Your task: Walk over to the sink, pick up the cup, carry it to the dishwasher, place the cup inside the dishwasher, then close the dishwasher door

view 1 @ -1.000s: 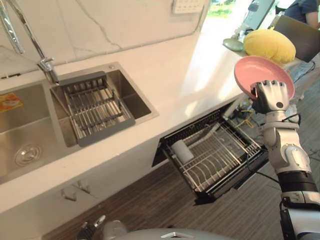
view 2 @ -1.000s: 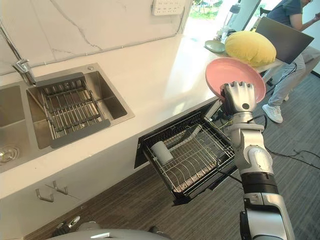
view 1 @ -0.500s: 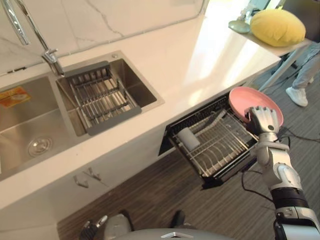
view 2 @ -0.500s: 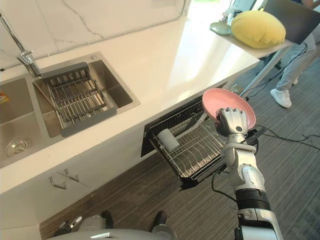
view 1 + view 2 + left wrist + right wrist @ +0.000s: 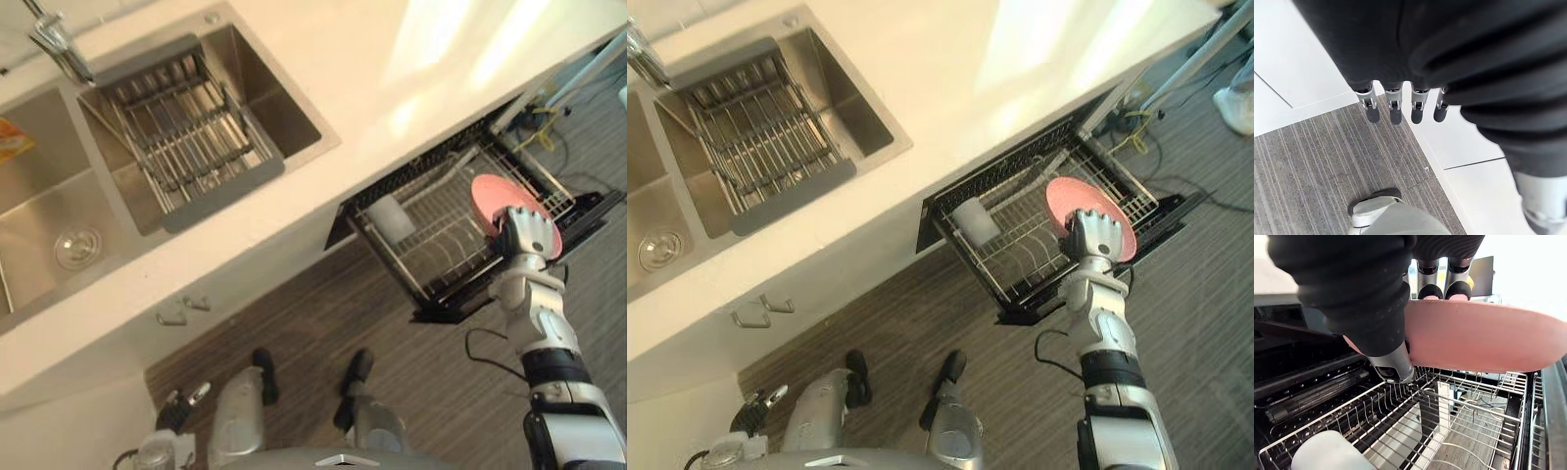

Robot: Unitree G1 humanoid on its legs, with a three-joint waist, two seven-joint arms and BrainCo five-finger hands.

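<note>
While the task names a cup, what my right hand (image 5: pixel 529 235) actually grips is a shallow round pink dish (image 5: pixel 490 194), fingers curled over its far rim and thumb on the near side. I hold it just above the right-hand part of the pulled-out black dishwasher drawer with its wire rack (image 5: pixel 436 250). In my right wrist view the dish (image 5: pixel 1484 335) appears clear of the wires, not yet seated between the prongs. A white cylindrical cup (image 5: pixel 392 217) lies on its side at the rack's other end, well apart from the dish.

My left hand (image 5: pixel 1396 110) hangs at my side over the striped grey floor, fingers straight and holding nothing.

As I judge it, the walk and the carry are done: the stainless steel double sink (image 5: pixel 39 196) and its grey slatted drain tray (image 5: pixel 186 137) hold no crockery that I can see, and I stand at the dishwasher. Placing is the step in hand. What remains is to lower the dish into the rack, let go, draw my hand back, and close the dishwasher, which now stands fully open below the pale countertop (image 5: pixel 392 59).
</note>
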